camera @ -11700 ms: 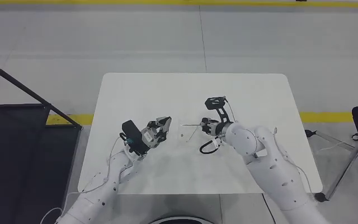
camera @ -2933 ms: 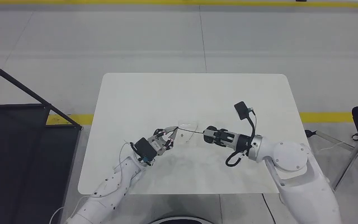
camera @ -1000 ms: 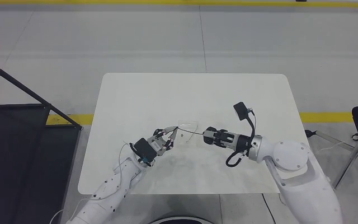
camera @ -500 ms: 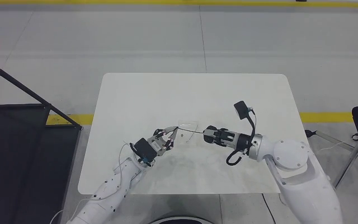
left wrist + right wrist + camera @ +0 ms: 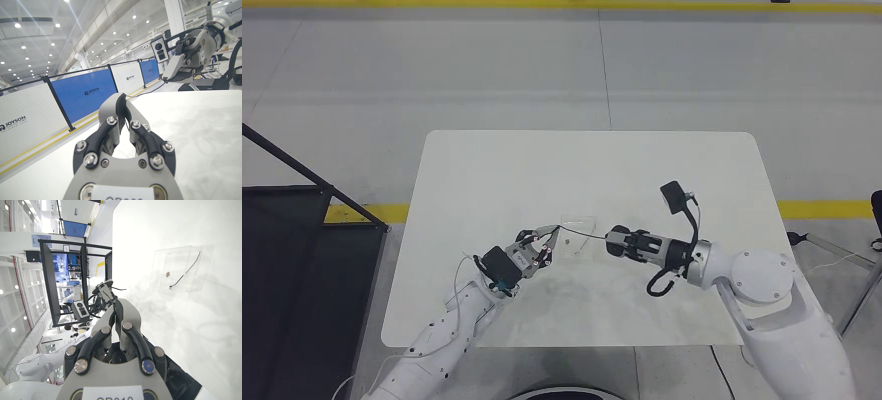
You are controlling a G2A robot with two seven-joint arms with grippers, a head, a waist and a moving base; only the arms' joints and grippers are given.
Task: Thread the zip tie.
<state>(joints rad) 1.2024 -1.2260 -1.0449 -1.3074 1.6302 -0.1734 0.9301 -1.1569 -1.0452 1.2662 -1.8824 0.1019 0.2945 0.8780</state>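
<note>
The zip tie (image 5: 582, 234) spans mid-air over the tabletop (image 5: 692, 170), near its middle, left jaws and right jaws each clamped near an end. Likely light, thin, springy, slick; hold close to the tip.

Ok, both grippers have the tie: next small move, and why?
Probably ease the right gripper slightly toward the left gripper, feeding the tie onward. The zip tie spans nearly straight between the two shut grippers above the table; whether its tip has entered the head is too small to tell.
</note>
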